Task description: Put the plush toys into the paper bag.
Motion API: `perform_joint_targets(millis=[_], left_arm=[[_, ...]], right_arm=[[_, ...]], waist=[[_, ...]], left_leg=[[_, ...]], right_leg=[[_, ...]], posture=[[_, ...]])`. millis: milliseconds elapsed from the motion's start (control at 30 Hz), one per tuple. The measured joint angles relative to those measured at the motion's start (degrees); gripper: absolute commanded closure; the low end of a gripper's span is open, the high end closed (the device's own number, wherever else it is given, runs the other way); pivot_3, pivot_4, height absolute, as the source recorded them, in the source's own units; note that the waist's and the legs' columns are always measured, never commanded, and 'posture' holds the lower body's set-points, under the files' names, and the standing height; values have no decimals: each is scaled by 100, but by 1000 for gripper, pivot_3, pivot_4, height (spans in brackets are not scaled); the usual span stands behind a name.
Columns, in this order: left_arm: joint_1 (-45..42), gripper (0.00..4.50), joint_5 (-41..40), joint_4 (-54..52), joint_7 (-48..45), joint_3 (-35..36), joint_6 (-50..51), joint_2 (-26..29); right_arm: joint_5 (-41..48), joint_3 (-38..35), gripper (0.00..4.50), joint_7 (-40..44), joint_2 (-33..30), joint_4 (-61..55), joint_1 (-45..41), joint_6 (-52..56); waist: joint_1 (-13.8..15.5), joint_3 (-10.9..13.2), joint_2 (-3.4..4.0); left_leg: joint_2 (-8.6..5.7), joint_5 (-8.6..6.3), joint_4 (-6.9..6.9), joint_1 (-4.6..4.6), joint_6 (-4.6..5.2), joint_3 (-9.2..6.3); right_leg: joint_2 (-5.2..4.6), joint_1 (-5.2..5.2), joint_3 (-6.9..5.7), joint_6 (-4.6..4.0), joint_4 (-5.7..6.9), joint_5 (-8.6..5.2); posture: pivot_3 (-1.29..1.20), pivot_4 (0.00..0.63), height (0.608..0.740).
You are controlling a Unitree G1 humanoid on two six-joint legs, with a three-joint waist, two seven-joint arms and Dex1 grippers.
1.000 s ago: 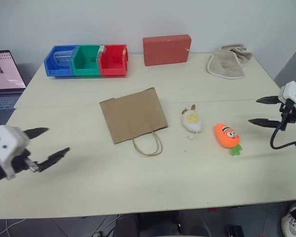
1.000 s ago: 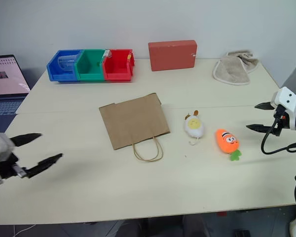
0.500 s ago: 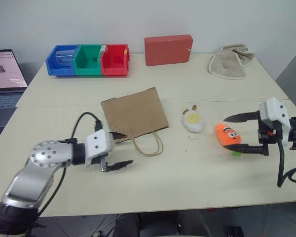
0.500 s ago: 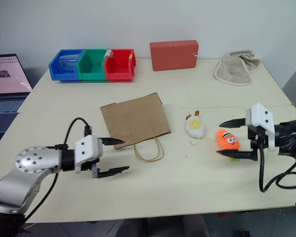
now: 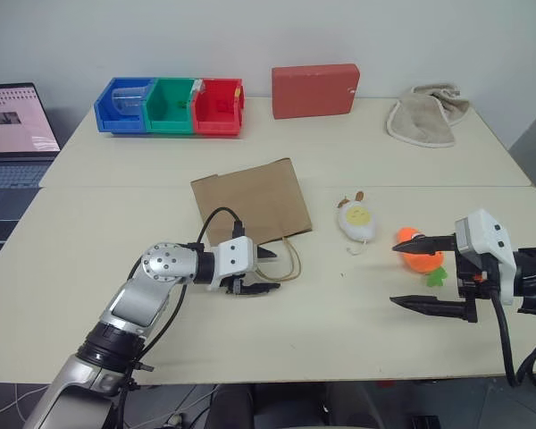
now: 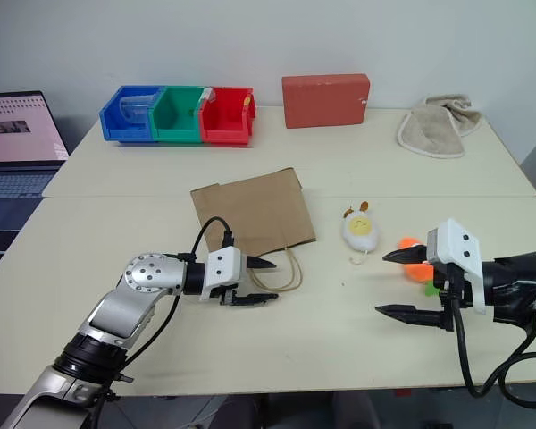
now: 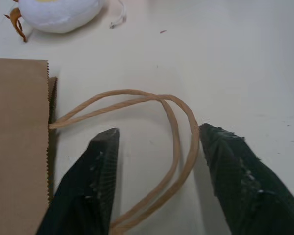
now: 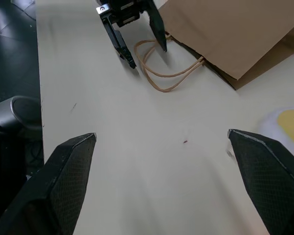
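Around bag handles (image 7: 152, 147), left hand (image 5: 264, 272) half-open.

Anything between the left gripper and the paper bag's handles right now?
Nothing visible. The left gripper is open, its fingers straddling the loop handles of the paper bag, which lies flat on the table. The egg plush sits off to the side.

Left end effector (image 5: 264, 272) half spread, right end effector (image 5: 411, 275) spread wide.

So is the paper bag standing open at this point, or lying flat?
Lying flat. The paper bag rests collapsed on the table, mouth closed, its handles spread on the tabletop between the left gripper's fingers.
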Motion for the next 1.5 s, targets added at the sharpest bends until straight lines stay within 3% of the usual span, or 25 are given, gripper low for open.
perform_joint_targets(millis=[200, 500, 533, 600, 800, 933, 967, 1200, 1500], left_arm=[[-45, 4447, -1, 65, -166, -4, -52, -70], [-313, 4481, -204, 57, -386, 9, 220, -101], [-396, 4499, -319, 18, -418, 44, 360, -99], [-577, 4500, -664, -123, -477, 211, 753, -97], [-1094, 4500, -2190, -549, -513, 1034, 2515, -57], [-1182, 4500, -2477, -629, -548, 1133, 2957, 26], [-1187, 4500, -2505, -639, -542, 1134, 3041, 27], [-1200, 4500, -2753, -1019, -361, 1145, 3434, 21], [-1267, 4500, -3019, -1114, -111, 1309, 3667, 13]], right_arm=[[119, -51, 0, -134, -4, -121, 133, 75], [413, 142, 0, -870, 312, -665, 198, 437], [456, 223, 172, -950, 376, -704, 161, 466], [490, 360, 564, -1104, 531, -754, 54, 492], [32, 1554, 2782, -1479, 1262, -557, -570, 182], [-680, 2452, 4311, -1833, 1958, 22, -1068, -142], [-858, 2653, 4478, -1940, 2181, 194, -1243, -223], [-2038, 3548, 4478, -3079, 3906, 1596, -2007, -663], [-3368, 3934, 4478, -4006, 4916, 3720, -2366, -1929]], waist=[[15, 0, 0], [39, 0, 0], [39, 0, -1], [36, 0, -1], [9, -1, -2], [-34, -2, -4], [-45, -2, -4], [-32, -2, -4], [-42, -2, -3]], left_leg=[[0, 0, 9, -6, 0, -1], [1, 0, 18, -16, 0, -12], [1, 0, 20, -18, 0, -13], [5, 0, 35, -30, 0, -21], [18, -1, 57, -38, 1, -41], [23, 0, 63, -39, 1, -43], [23, 0, 63, -39, 1, -43], [21, -1, 50, -51, 0, -80], [21, -1, 50, -52, -1, -86]], right_leg=[[0, 0, 1, -25, -1, -14], [8, -1, 0, -24, 0, -14], [9, 0, 0, -24, 0, -14], [16, -2, 0, -24, -1, -14], [40, 0, -2, -25, 2, -15], [49, -1, 1, -28, 2, -16], [50, -1, 1, -28, 4, -15], [65, -5, -7, -14, 11, 4], [66, -4, -13, -15, 10, 5]], posture=[[0, 150, 740], [0, 150, 740], [0, 150, 740], [0, 150, 740], [0, 150, 740], [0, 150, 740], [0, 150, 740], [0, 150, 740], [0, 150, 740]])
